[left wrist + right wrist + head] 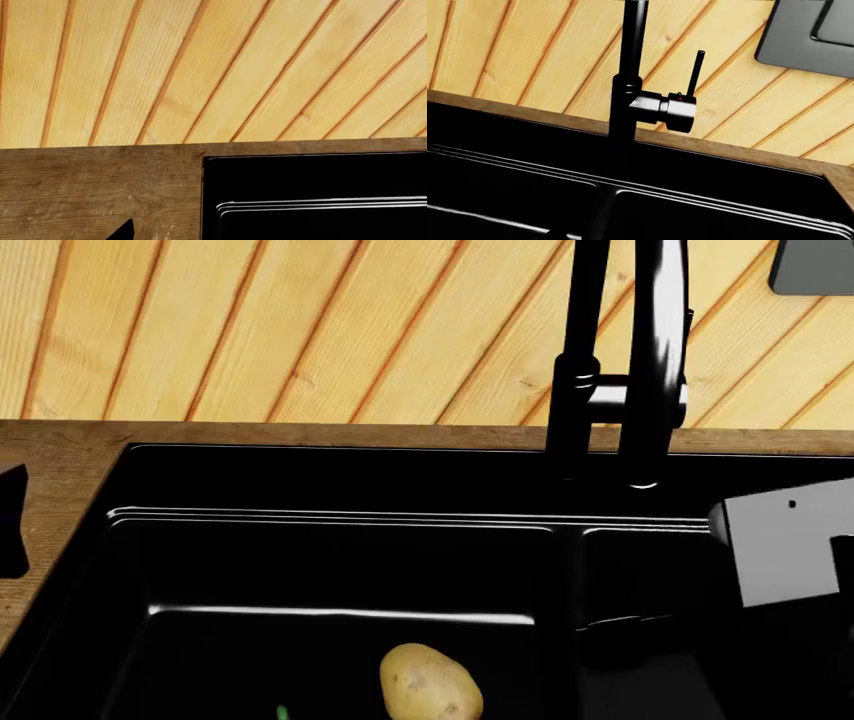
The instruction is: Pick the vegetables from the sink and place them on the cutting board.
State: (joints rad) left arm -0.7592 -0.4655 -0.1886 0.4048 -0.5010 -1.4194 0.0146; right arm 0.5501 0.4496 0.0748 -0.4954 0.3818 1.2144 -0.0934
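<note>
The tan speckled potato [430, 683] lies in the left basin of the glossy black sink [334, 530], near the head view's bottom edge. A thin green sliver [282, 712] to its left could be the pepper's stem; no red body shows. The cutting board is out of view. My left arm shows only as a dark part [11, 520] over the counter left of the sink, and the left wrist view catches one black fingertip [123, 231] above the wood. My right arm's grey housing [787, 550] hangs over the right basin, its fingers lost against the black.
A tall black faucet [627, 360] with a side lever [694, 75] stands behind the divider between the basins. Brown wooden countertop [87, 190] borders the sink. Pale plank wall [267, 330] rises behind, with a dark panel [814, 35] mounted at the upper right.
</note>
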